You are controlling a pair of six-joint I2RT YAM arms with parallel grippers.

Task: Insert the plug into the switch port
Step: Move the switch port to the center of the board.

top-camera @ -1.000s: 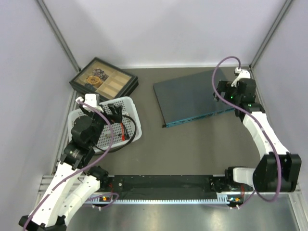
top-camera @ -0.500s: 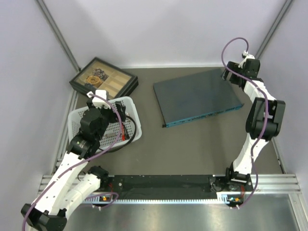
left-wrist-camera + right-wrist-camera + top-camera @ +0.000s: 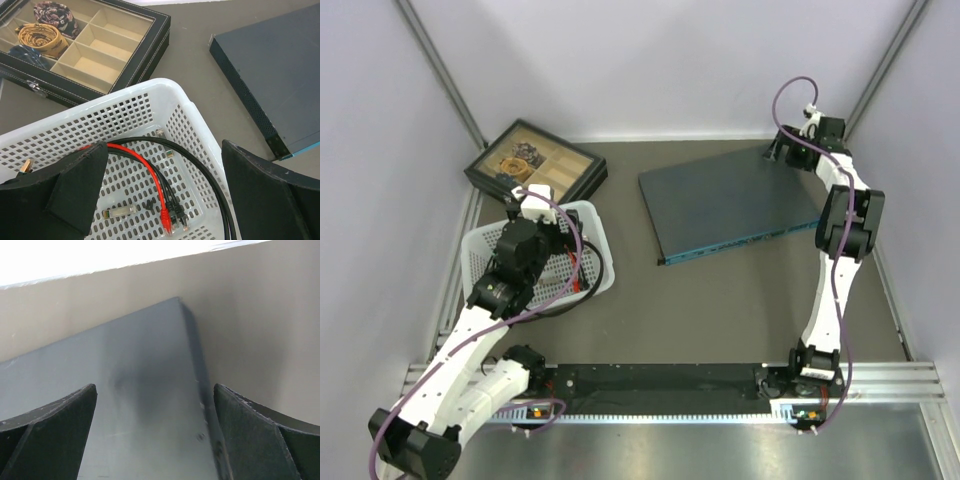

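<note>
The switch (image 3: 730, 198) is a flat dark blue-grey box lying at the back right, its teal edge (image 3: 740, 241) facing the front. A white basket (image 3: 592, 214) at the left holds a red cable and black cables, each ending in a clear plug (image 3: 168, 223); a loose clear plug (image 3: 119, 212) lies beside them. My left gripper (image 3: 167, 200) hangs open above the basket, over the cable ends, holding nothing. Open and holding nothing too, my right gripper (image 3: 155, 435) hovers over the switch's far right corner (image 3: 177, 302), also seen in the top view (image 3: 782, 150).
A black compartmented tray box (image 3: 535, 165) with rolled ties sits behind the basket, close to its rim (image 3: 195, 107). Grey walls and slanted metal posts close in the back and sides. The right arm stands tall along the switch's right edge.
The right arm has stretched back, carrying its gripper from the switch's right edge to the far right corner. The left gripper has sunk slightly lower over the basket.
</note>
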